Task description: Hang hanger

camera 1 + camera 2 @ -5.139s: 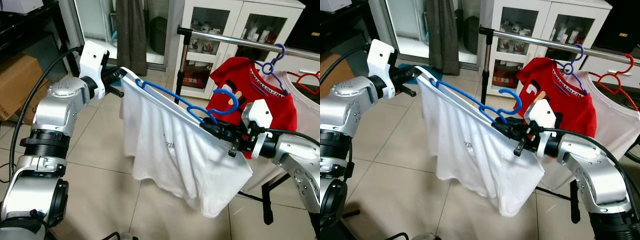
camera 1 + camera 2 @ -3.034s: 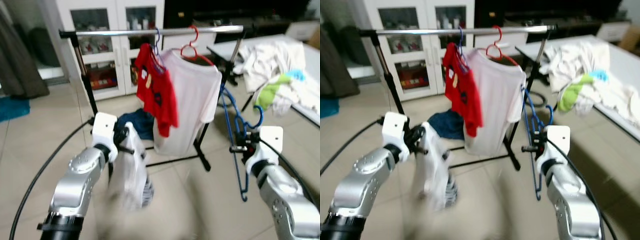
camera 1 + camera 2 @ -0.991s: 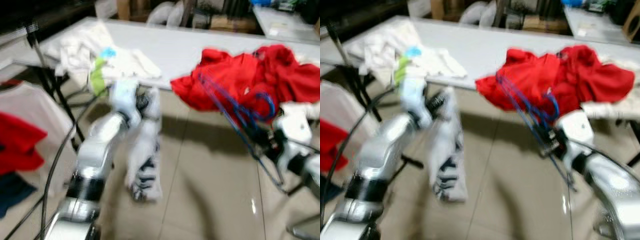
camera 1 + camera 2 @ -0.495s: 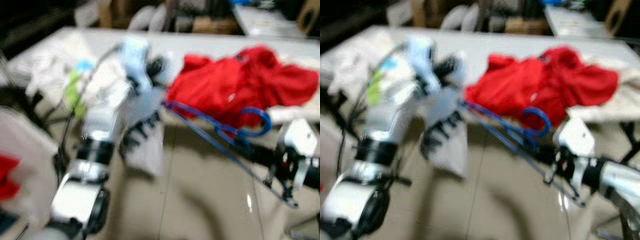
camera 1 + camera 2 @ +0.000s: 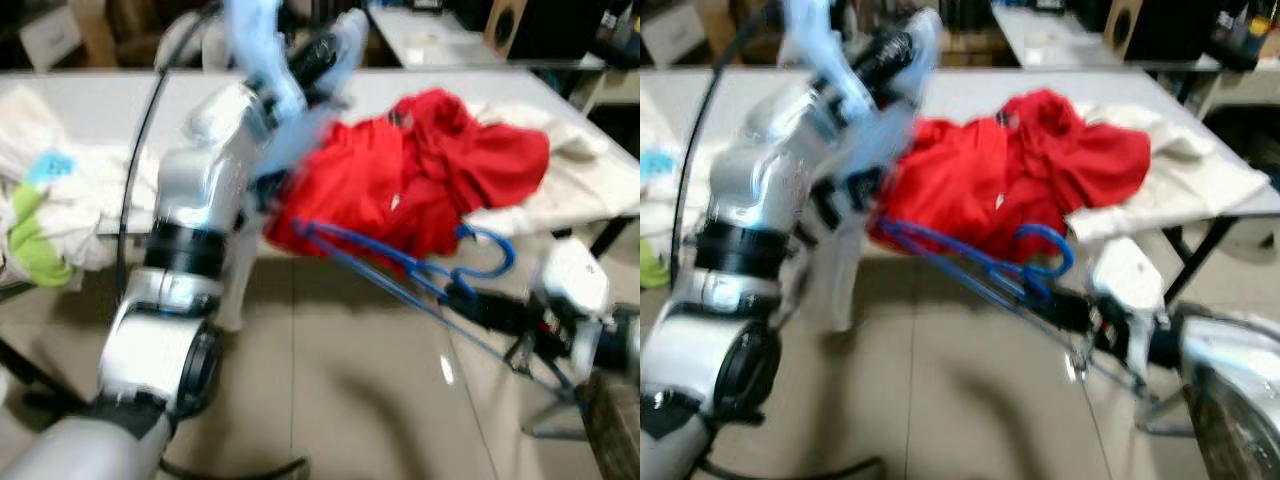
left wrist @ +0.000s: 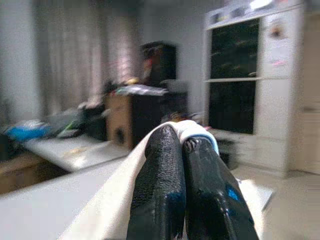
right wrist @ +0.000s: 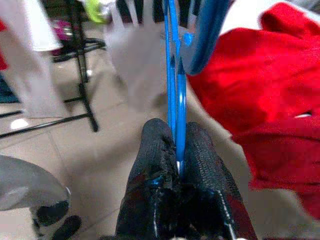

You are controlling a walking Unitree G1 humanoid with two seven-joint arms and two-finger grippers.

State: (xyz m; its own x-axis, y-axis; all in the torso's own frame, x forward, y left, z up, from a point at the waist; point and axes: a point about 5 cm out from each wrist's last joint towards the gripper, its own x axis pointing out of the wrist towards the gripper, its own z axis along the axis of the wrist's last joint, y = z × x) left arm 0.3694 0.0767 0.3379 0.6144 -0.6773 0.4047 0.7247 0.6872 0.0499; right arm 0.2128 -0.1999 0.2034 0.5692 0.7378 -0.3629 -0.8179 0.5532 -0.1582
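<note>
Two grippers: both are busy, each clamped on something.
Right gripper (image 7: 177,150): low on the right, its black fingers clenched on the blue hanger (image 5: 400,268).
Hanger: it slants up from the gripper toward the red clothes (image 5: 400,180), its hook (image 5: 490,255) curling just above the fingers; in the right wrist view its thin blue bars run straight out from between the fingertips.
Left gripper (image 6: 182,145): raised high over the table (image 5: 90,100), fingers pressed together on a fold of white cloth (image 6: 192,129).
White cloth: it drapes back from the fingers and hangs down along the left arm (image 5: 205,200); blurred in the eye views, with dark print just visible.
Red clothes: heaped on the table edge, just beyond the hanger's far end.
Table: long and pale, running across the scene behind both arms.
Other laundry: a white and green pile (image 5: 40,215) at the table's left end, a cream cloth (image 5: 1185,175) spread to the right of the red heap.
Floor (image 5: 340,400): beige tiles beneath the arms.
Sharpness: the eye views are smeared, so fine detail is hard to tell.
</note>
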